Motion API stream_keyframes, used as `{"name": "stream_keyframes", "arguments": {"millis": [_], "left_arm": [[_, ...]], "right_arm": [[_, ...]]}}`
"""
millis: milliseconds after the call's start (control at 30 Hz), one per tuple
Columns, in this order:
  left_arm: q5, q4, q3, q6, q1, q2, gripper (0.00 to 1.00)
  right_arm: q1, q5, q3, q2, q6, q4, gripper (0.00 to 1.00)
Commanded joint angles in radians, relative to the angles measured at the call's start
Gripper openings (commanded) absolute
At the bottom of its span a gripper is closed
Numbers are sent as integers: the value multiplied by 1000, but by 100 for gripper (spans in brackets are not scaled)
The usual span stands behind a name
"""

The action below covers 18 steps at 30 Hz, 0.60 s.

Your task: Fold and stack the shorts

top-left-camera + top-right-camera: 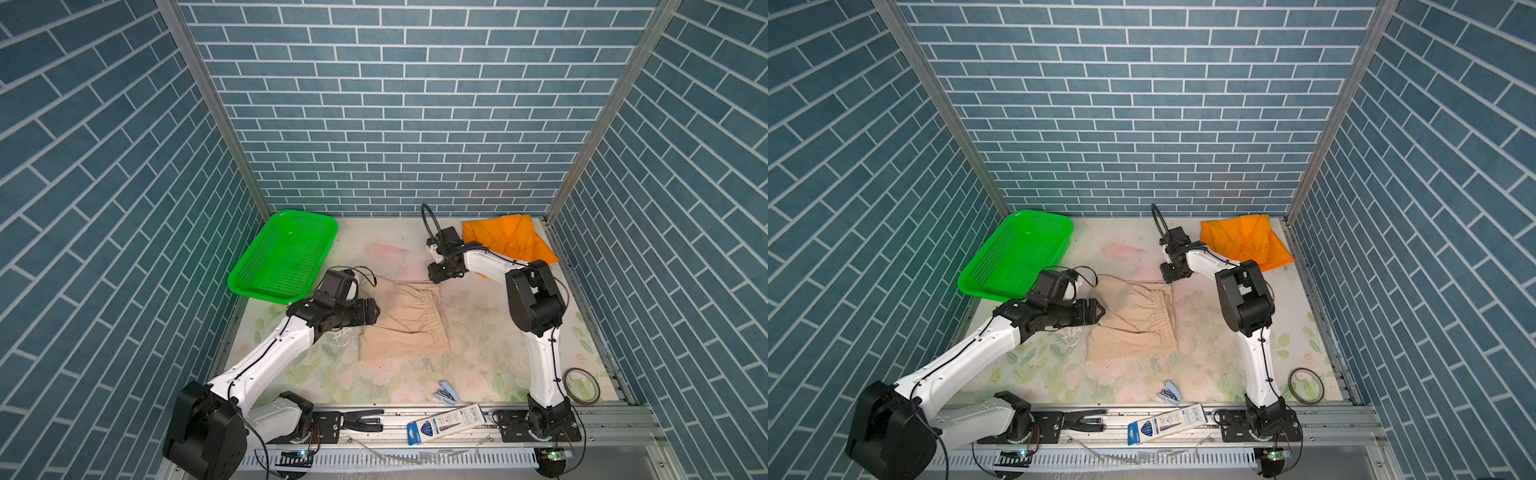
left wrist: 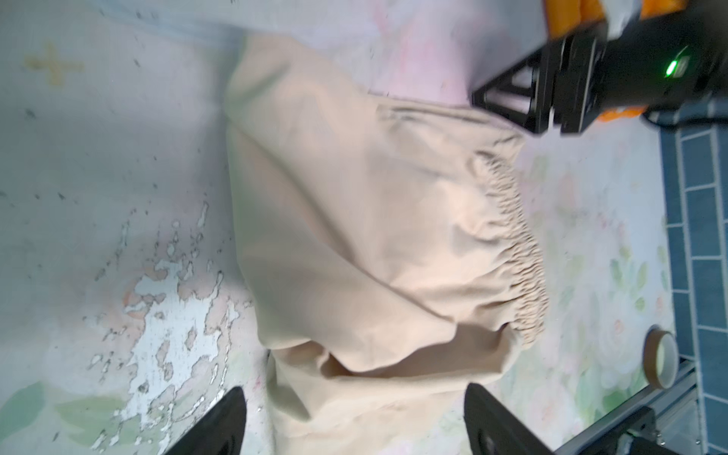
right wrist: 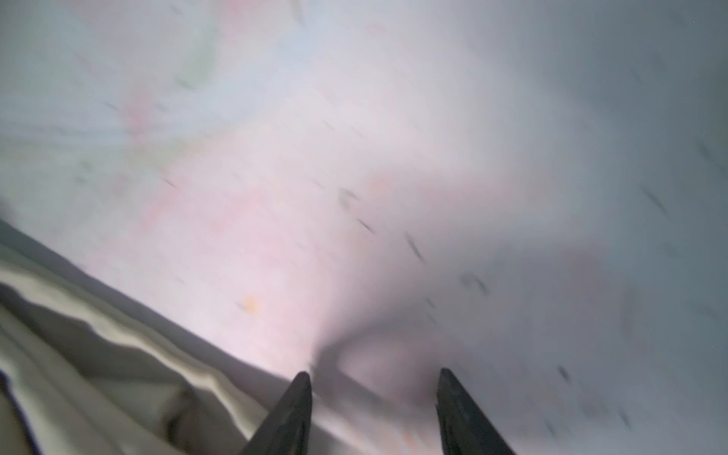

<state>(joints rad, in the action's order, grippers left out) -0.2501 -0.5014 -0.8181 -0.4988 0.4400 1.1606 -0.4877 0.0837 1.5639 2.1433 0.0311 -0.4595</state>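
The beige shorts (image 1: pixel 403 328) (image 1: pixel 1133 328) lie folded over and rumpled mid-table, gathered waistband toward the right. My left gripper (image 1: pixel 376 309) (image 1: pixel 1100 309) hovers at their left edge. In the left wrist view it (image 2: pixel 354 390) stands open, the beige cloth (image 2: pixel 374 236) lying below and between its fingers, not pinched. My right gripper (image 1: pixel 434 276) (image 1: pixel 1167 274) hangs at the shorts' far right corner. It is open (image 3: pixel 374 372) over bare mat, with the cloth edge (image 3: pixel 98 374) beside one finger. The orange shorts (image 1: pixel 511 241) (image 1: pixel 1246 243) sit bunched in the back right corner.
A green perforated basket (image 1: pixel 286 253) (image 1: pixel 1017 253) rests at the back left. A blue stapler (image 1: pixel 446 392), a tape roll (image 1: pixel 582 384) (image 2: pixel 662 362) and a boxed pen pack (image 1: pixel 449 422) lie along the front edge. Brick-pattern walls enclose three sides.
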Motion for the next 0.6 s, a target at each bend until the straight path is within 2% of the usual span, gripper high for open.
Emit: {"name": "stream_keyframes", "arguments": {"millis": [0,100,233,300,500,533,567], "left_arm": [[34,-133,-62,88,-9,18,91],[16,-139,-68,98,-20,11,93],[4,-139,-29,88,-30,-35,94],[-2,-137,-1,82,-31,-77,90],[-17,-124,94,30,-33,-215,90],[-12,-124,108,21,-33,-237,90],[-3,-132,117,11,-34,-260,90]], "right_arm": [[1,14,-143,-174,-4,56,56],[1,186,-221,-275,-110,112,60],[-8,324,-173,-270,-188,106,66],[-28,351,-107,-221,-220,75,68],[-155,381,137,-9,-286,-33,70],[-174,380,164,16,-287,-34,72],[-190,378,193,41,-286,-34,78]]}}
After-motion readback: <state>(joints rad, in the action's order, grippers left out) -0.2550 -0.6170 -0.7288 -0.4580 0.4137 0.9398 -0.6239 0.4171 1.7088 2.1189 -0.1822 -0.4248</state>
